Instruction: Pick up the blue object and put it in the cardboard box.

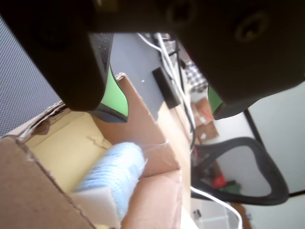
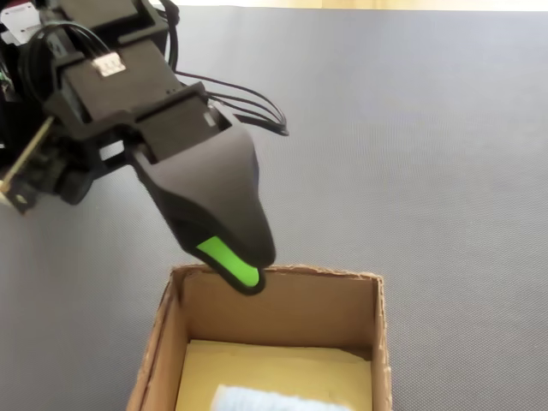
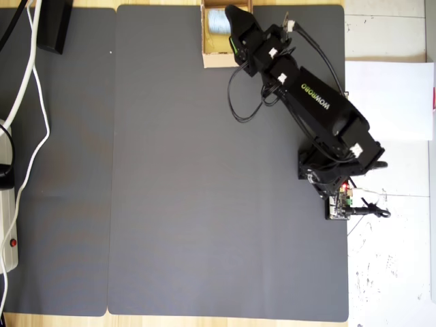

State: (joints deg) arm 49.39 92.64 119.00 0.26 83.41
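Observation:
The blue object is a pale blue ridged roll with a whitish end, lying on the yellowish floor of the cardboard box. In the fixed view only its top edge shows, low inside the box. From overhead the roll sits in the box at the mat's top edge. My gripper hangs above the box's rim, open, its green-padded jaws wide apart with nothing between them. The fixed view shows one green fingertip at the box's back wall. Overhead, the gripper overlaps the box's right side.
The box stands on a dark grey mat. White cables and a black block lie at the overhead view's left. The arm's base is at the mat's right edge. An office chair shows beyond the table.

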